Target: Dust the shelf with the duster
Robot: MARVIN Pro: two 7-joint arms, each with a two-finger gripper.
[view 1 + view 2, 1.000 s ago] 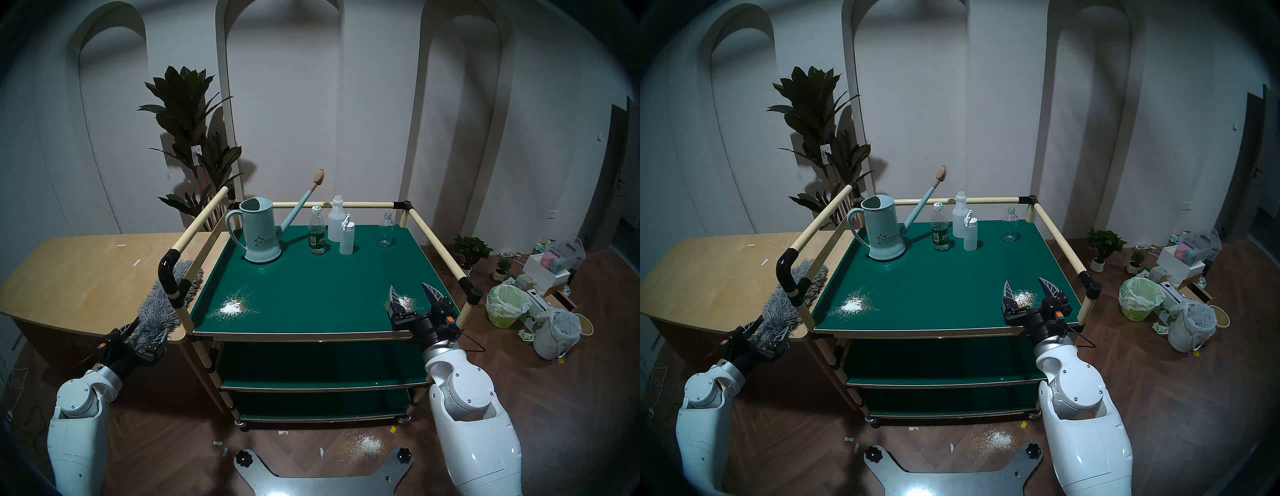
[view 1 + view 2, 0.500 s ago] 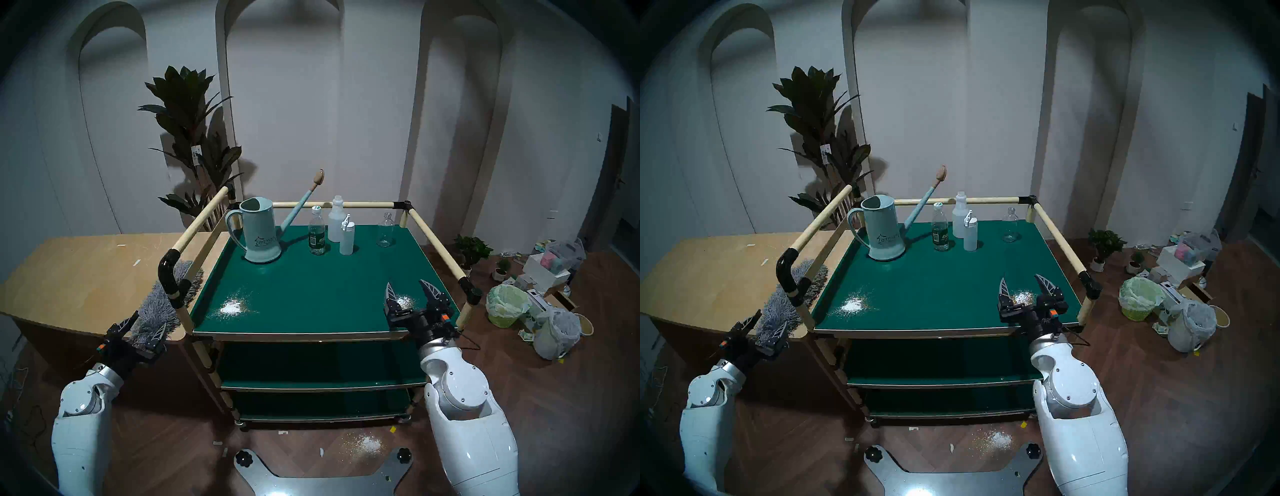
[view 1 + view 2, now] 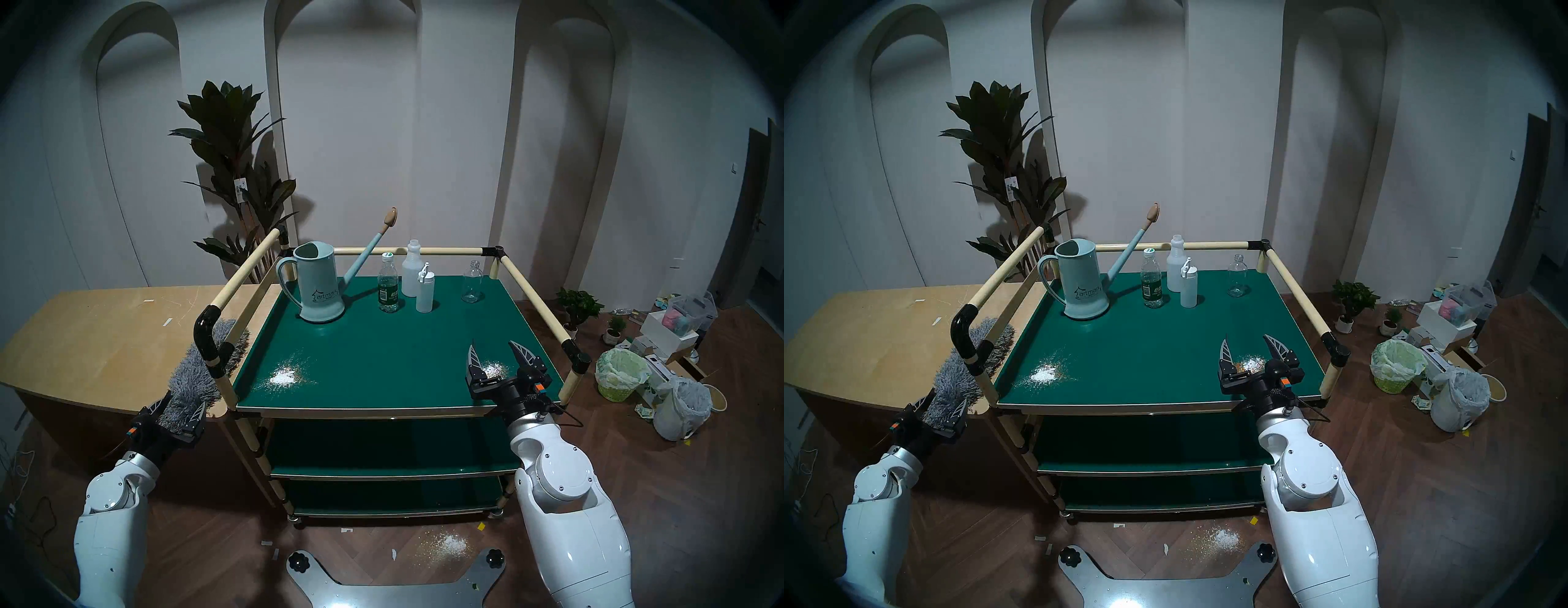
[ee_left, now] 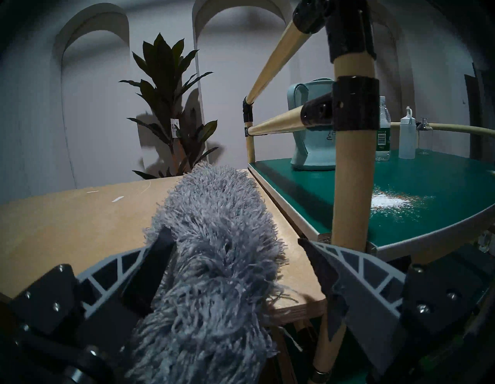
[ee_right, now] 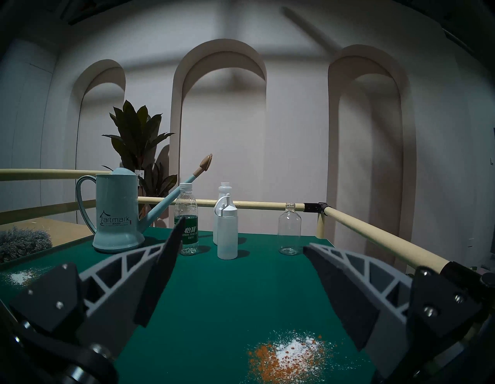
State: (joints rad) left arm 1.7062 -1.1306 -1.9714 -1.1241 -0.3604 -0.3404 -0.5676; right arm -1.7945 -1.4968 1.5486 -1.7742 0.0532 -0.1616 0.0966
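The grey fluffy duster (image 3: 193,382) lies on the tan table (image 3: 106,339), left of the cart; its handle is hidden. My left gripper (image 3: 182,403) is open around the duster's near end; in the left wrist view (image 4: 234,237) the duster (image 4: 214,241) sits between the fingers, the left finger touching the fluff. The shelf (image 3: 382,352) is the cart's green top board, with a white powder pile (image 3: 283,375) near left and another (image 3: 492,369) near right. My right gripper (image 3: 492,344) is open and empty above the right pile (image 5: 289,351).
A light blue watering can (image 3: 318,288), a water bottle (image 3: 388,288), two white bottles (image 3: 425,288) and a clear glass bottle (image 3: 471,282) stand at the shelf's back. A black corner joint (image 3: 208,335) and cream post stand between duster and shelf. Bins (image 3: 619,373) sit on the floor at right.
My right gripper has moved a little left and further over the shelf, still open. My left arm has swung slightly right; its gripper stays open around the duster's near end.
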